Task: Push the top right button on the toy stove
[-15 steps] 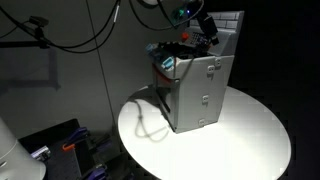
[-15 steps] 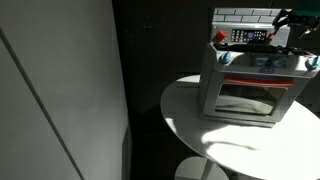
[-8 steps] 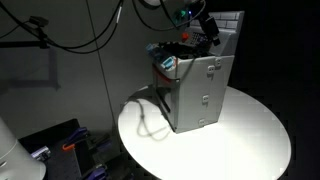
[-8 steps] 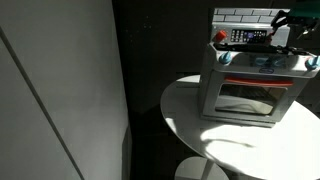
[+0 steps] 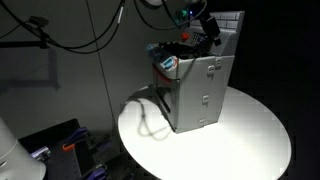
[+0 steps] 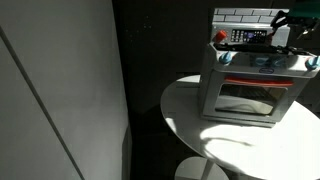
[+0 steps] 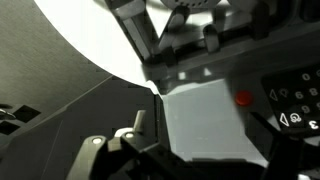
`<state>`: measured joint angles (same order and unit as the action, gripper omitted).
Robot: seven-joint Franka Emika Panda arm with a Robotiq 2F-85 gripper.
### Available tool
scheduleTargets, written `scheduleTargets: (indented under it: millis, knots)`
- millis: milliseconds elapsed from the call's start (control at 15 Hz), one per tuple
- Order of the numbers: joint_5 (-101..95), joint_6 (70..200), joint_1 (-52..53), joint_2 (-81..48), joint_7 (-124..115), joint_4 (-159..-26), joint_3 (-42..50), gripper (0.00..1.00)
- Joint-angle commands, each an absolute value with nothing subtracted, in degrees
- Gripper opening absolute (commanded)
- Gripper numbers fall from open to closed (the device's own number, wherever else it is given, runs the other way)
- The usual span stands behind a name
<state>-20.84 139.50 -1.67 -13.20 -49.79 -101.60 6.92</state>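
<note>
Toy stove [image 5: 200,95]: boxy grey body, brick-pattern back; round white table [image 5: 250,140].

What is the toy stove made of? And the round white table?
The toy stove looks like grey painted wood or plastic: flat, matte, boxy panels; I cannot tell which. The oven door window seems clear plastic, since it shines. The round table looks smooth white laminate.

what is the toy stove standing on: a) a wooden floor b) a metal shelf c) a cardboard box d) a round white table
d: in both exterior views the toy stove stands on a round white table, whose curved edge shows around the stove's base.
</note>
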Motion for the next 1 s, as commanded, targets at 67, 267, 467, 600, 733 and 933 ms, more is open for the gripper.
scheduleTargets:
  millis: [67,267,467,600,733,933]
  knots:
    - [-19.03,137.22,-1.18,-12.39,-48.80,-101.12,7.73,1.00]
    - [-15.41,135.14,-1.68,-9.13,-45.87,-103.69,6.92,1.00]
    - [-12.55,131.82,-1.92,-5.08,-43.25,-106.33,6.64,1.00]
    - [-10.98,129.19,-2.16,-1.85,-41.07,-108.49,6.45,1.00]
    - [-9.31,125.73,-2.44,1.64,-38.07,-110.74,6.21,1.00]
    - [-7.39,119.66,-2.81,6.72,-33.16,-113.83,5.95,1.00]
